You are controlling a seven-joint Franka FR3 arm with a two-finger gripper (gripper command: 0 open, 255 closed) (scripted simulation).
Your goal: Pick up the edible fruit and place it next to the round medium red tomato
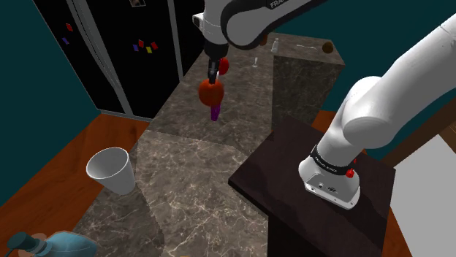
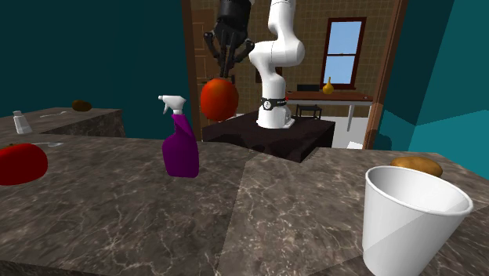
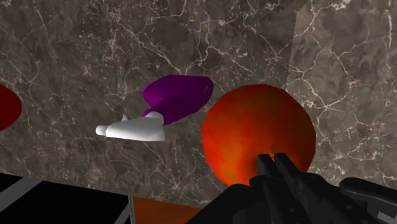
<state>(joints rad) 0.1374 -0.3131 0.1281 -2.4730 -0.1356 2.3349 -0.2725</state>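
An orange-red round fruit [image 1: 211,91] hangs in the air above the dark marble counter [image 1: 190,182], with my gripper [image 1: 213,75] shut on its top. In the second exterior view the fruit [image 2: 219,98] hangs under the gripper [image 2: 225,74], above and behind a purple spray bottle [image 2: 180,145]. The wrist view has the fruit [image 3: 257,137] at the gripper [image 3: 277,167], with the bottle [image 3: 178,95] on the counter just beside it. The red tomato [image 2: 19,163] lies on the counter at the second exterior view's left edge. It also peeks out behind the gripper as a red tomato [image 1: 224,66].
A white cup [image 1: 112,170] stands at the counter's near end, with a brown oval thing [image 2: 418,165] behind it. On a side counter section lie a small brown item [image 1: 328,48] and a shaker [image 2: 21,121]. A black fridge [image 1: 109,51] rises beyond, and the stand [image 1: 292,160] adjoins the counter.
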